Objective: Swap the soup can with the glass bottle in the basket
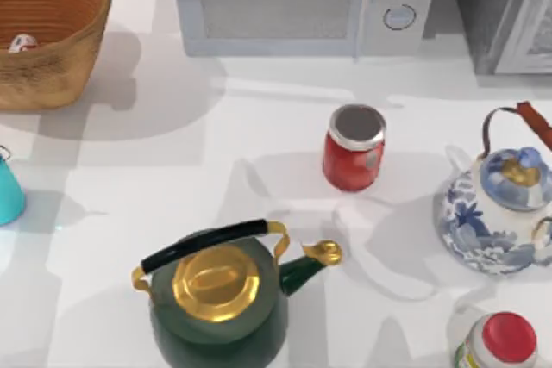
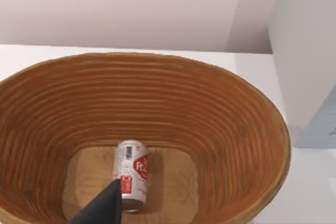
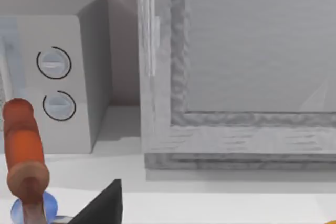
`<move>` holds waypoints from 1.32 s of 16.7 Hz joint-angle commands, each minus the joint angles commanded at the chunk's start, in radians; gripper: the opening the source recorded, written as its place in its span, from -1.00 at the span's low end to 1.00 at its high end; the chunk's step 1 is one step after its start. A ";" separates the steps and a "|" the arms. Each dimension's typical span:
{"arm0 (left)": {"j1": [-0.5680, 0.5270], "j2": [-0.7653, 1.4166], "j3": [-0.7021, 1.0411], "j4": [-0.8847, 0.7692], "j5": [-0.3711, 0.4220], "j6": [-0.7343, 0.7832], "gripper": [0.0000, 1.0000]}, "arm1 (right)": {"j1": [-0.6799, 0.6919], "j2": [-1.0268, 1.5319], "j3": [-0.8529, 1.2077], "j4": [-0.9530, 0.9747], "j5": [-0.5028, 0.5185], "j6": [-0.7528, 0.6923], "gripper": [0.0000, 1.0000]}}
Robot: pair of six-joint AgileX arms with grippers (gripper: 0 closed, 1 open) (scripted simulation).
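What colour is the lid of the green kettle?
Gold: the kettle's lid is shiny gold, matching its spout tip; clearest in the top view.

A white table [image 1: 259,144] carries everything. At the upper left of the top view stands the wicker basket [image 1: 52,66]. A microwave [image 1: 302,2] is at the upper middle. A red jar [image 1: 354,148] stands near the centre, a green kettle [image 1: 220,299] at the lower middle, and a blue-white kettle [image 1: 496,204] at the right. A teal object [image 1: 9,191] is at the left edge, a red-capped container [image 1: 500,346] at the lower right.
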 joint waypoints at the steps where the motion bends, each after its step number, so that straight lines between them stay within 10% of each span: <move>1: 0.007 0.079 0.064 -0.035 0.000 -0.001 1.00 | 0.000 0.000 0.000 0.000 0.000 0.000 1.00; 22: 0.078 1.194 1.161 -0.777 0.040 0.144 1.00 | 0.000 0.000 0.000 0.000 0.000 0.000 1.00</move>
